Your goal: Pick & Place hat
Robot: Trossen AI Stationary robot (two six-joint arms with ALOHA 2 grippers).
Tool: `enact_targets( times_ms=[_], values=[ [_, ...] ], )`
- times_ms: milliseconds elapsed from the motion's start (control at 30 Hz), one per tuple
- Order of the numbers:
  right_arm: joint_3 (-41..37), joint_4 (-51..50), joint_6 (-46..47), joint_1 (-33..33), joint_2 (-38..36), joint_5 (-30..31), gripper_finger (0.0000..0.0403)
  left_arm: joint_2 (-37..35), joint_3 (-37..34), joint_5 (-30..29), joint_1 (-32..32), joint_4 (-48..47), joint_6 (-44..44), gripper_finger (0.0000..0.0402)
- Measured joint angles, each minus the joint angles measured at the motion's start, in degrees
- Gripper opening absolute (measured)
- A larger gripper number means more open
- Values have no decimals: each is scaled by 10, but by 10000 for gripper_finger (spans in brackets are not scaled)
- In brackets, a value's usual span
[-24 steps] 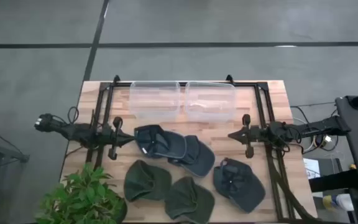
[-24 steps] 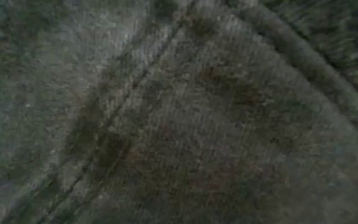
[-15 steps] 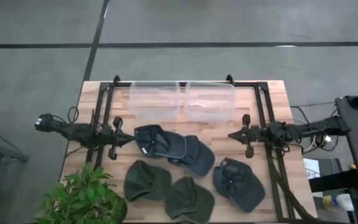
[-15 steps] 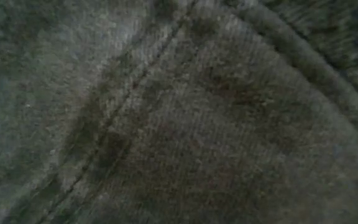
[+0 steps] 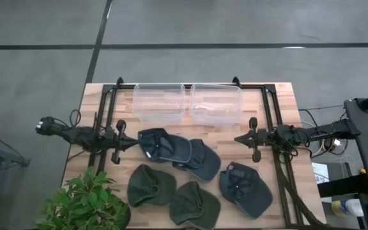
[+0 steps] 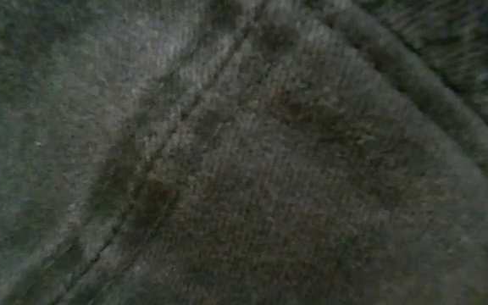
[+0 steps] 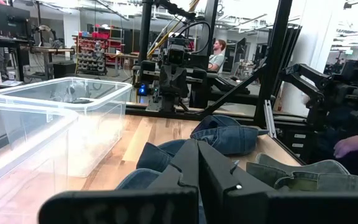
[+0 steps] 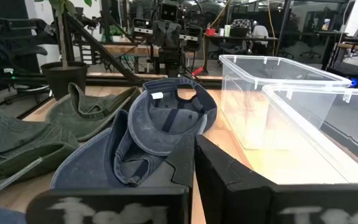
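Observation:
Several caps lie on the wooden table. Two dark blue ones overlap in the middle (image 5: 165, 147) (image 5: 202, 160), and the left one lies upside down. A third blue cap (image 5: 245, 189) lies near the right. Two green caps (image 5: 151, 185) (image 5: 195, 204) lie at the near edge. My left gripper (image 5: 133, 143) (image 7: 197, 163) hovers shut just left of the middle caps and touches nothing. My right gripper (image 5: 237, 138) (image 8: 194, 155) is shut to their right, also free. The upside-down blue cap (image 8: 166, 118) shows ahead of the right fingers.
Two clear plastic bins (image 5: 159, 101) (image 5: 216, 102) stand side by side at the far edge. A potted plant (image 5: 85, 203) sits at the near left corner. Green cap cloth (image 6: 244, 152) fills the low view. A person's hand (image 7: 356, 144) shows beyond the table.

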Motion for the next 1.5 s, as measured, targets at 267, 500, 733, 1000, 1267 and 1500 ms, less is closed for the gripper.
enact_targets(
  times_ms=[267,500,733,1000,1267,1500],
  values=[
    [0,0,0,0,0,0,9,0,0,0,0,0,0,0],
    [0,0,0,0,0,0,9,0,0,0,0,0,0,0],
    [0,0,0,0,0,0,9,0,0,0,0,0,0,0],
    [0,0,0,0,0,0,9,0,0,0,0,0,0,0],
    [0,16,193,0,0,0,9,0,0,0,0,0,0,0],
    [0,36,308,0,0,0,9,0,0,0,0,0,0,0]
  ],
)
